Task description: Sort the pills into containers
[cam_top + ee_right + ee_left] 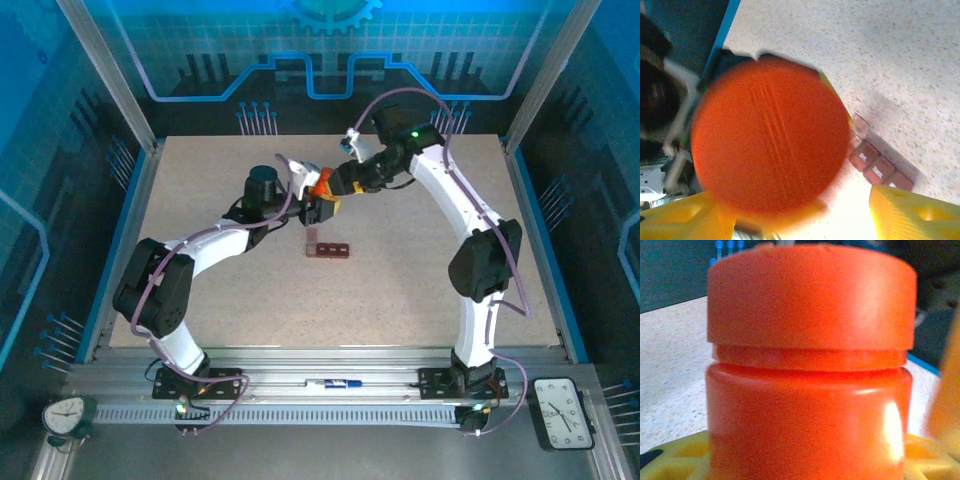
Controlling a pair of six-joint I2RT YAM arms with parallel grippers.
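An orange pill bottle (322,184) with its cap (810,295) on is held upright above the table. My left gripper (324,206) is shut on the bottle's body (810,420), and its yellow fingers (675,455) show at either side below. My right gripper (336,180) is over the cap (770,150). It is open, with one yellow finger (905,215) standing clear of the cap's rim. The containers (328,249), a dark red-brown row of little compartments, lie on the table just below the bottle; in the right wrist view the containers (880,167) show past the cap. The pills are hidden.
The speckled beige table (420,290) has open room to the right and front of the containers. Metal frame posts (110,70) and blue walls close in the back and sides. A blurred yellow finger (947,390) stands near the bottle's right side.
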